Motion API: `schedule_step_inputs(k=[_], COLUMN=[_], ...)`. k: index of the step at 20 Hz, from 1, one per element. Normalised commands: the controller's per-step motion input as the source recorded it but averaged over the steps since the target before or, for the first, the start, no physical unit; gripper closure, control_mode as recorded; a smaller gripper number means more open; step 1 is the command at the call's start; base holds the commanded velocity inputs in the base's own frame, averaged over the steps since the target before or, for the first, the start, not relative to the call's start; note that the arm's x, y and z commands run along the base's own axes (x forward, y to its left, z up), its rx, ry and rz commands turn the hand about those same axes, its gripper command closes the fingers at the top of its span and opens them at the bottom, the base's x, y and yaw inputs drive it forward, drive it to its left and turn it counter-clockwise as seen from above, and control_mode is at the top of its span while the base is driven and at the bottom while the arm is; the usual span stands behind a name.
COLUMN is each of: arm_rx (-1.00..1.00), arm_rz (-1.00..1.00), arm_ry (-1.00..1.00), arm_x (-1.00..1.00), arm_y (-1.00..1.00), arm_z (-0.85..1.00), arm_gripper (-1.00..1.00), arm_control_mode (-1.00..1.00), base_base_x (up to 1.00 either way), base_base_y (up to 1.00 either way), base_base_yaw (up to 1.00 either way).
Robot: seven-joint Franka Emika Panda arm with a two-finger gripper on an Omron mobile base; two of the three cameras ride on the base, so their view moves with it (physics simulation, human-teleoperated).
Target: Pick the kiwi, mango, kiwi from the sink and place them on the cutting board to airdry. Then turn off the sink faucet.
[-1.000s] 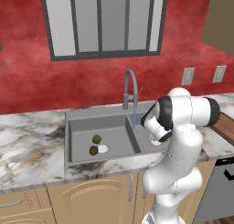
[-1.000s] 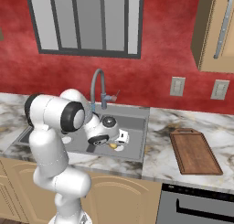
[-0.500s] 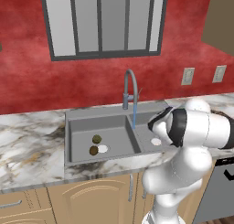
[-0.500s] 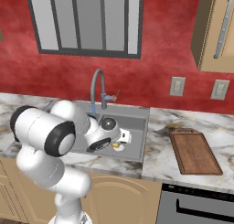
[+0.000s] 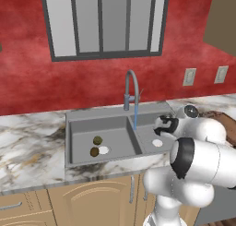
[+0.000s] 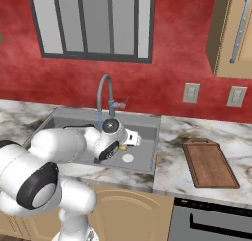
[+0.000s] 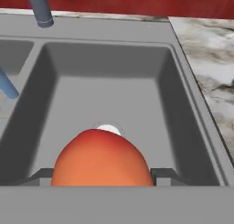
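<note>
The mango (image 7: 101, 158), orange with a red blush, sits between the two dark fingertips of our claw (image 7: 101, 175), which pinches it from both sides over the right basin of the grey sink (image 7: 183, 99). The white drain (image 7: 108, 128) shows just beyond the fruit, so we judge the mango to be lifted clear of the basin floor, ready to travel. In the right base view a sliver of yellow (image 6: 124, 147) peeks out beside the white hand.

The two kiwis (image 5: 97, 140) (image 5: 94, 151) lie close together in the left basin, next to its white drain, waiting their turn. Between the basins rises the faucet (image 5: 131, 89), with a thin blue stream of water falling from its spout, so it is not yet turned off.

The cutting board (image 6: 209, 163) lies bare on the marble worktop (image 6: 172, 166), well to the right of the sink. We judge the next move to be carrying the mango there.
</note>
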Motion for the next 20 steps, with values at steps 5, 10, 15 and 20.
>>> schedule_step_inputs(k=[5,10,15,20], arm_rx=[0.00,0.02,0.00,0.00], arm_rz=[0.00,0.00,0.00,0.00], arm_ry=[0.00,-0.01,-0.06,-0.08], arm_x=[0.00,-0.03,-0.23,-0.34], arm_y=[-0.13,-0.13,-0.08,0.00], arm_z=[0.87,0.84,0.54,0.42], arm_gripper=[1.00,1.00,1.00,1.00], arm_control_mode=[-1.00,-1.00,-1.00,-1.00], base_base_x=[0.00,0.00,0.00,0.00], base_base_y=[0.00,0.00,0.00,0.00], base_base_yaw=[0.00,0.00,0.00,0.00])
